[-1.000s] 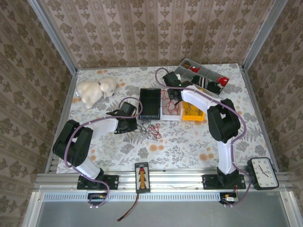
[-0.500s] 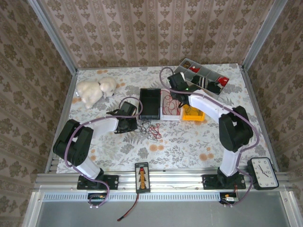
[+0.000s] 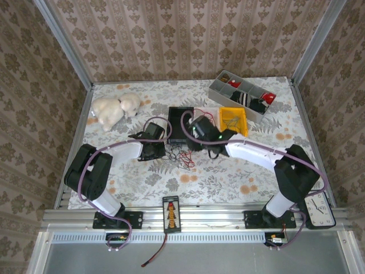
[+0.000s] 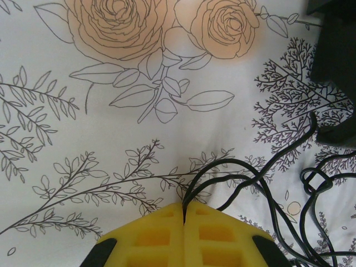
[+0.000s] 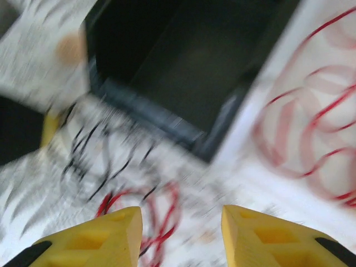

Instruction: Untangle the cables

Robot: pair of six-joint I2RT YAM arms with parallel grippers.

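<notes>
The left gripper (image 4: 183, 207) pinches the soft, floppy cables (image 3: 178, 154) by a black strand (image 4: 250, 173); the parted, empty right gripper (image 5: 181, 216) could grab a red loop (image 3: 187, 161).

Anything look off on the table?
Only the cables: red and black strands knotted in a loose heap just in front of the black tray, with black strands pinched in the shut left hand. Nothing looks spilled or broken.

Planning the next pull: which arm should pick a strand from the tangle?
Right: the right claw is open above the cables; the left claw is shut on a black cable.
</notes>
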